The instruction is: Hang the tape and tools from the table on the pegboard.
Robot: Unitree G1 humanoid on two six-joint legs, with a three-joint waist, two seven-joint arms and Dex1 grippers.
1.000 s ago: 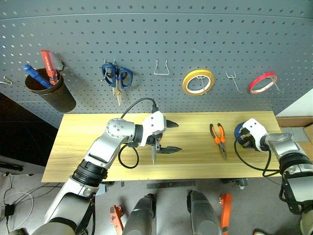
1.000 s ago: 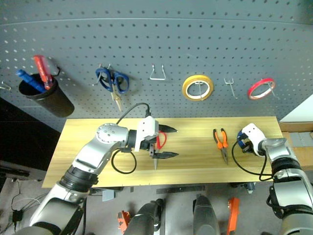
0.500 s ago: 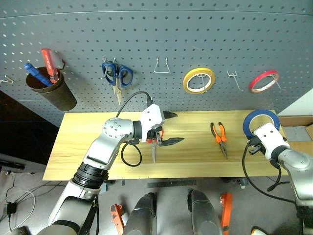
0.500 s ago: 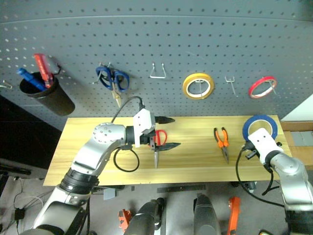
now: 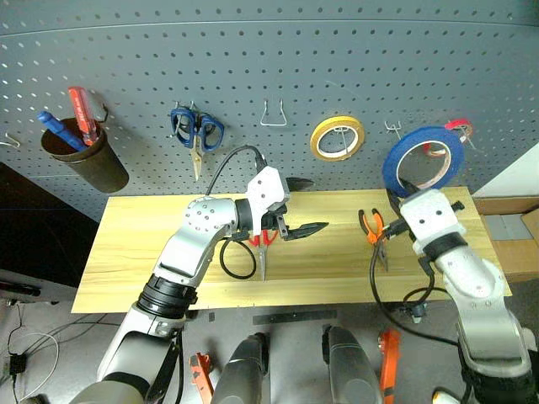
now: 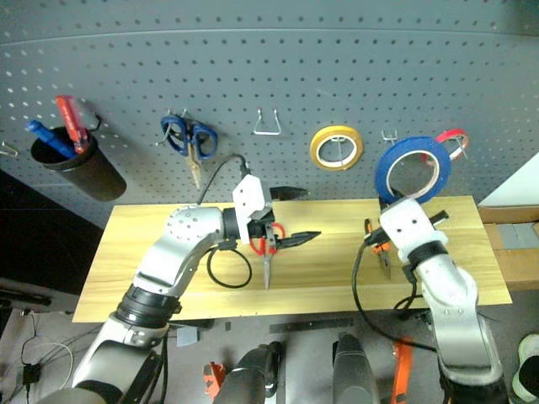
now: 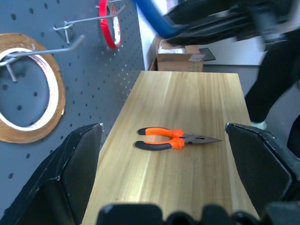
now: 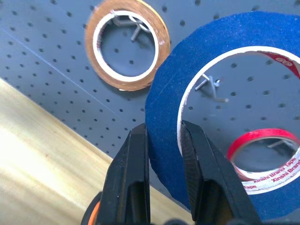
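While the right claw [image 8: 164, 173] pinches the rim of the blue tape [image 5: 424, 157], the roll stands upright before the pegboard [image 5: 269, 76], its open ring facing the panel. Seen along the right wrist, a bare metal hook [image 8: 212, 87] shows through the ring's hole, between the yellow tape roll [image 5: 338, 138] on its left and the red tape roll [image 8: 262, 145] on its right. So the hook lies straight beyond the roll, farther toward the board, and the right arm is plainly the nearer one; the roll probably needs pushing on and lowering over the hook. Over the worktop [image 5: 152, 252] the left claw [image 5: 305, 206] is spread wide and holds nothing, pointing right above the red-handled scissors [image 5: 263, 252]. Orange-handled pliers [image 7: 176, 138] lie flat on the worktop's right part.
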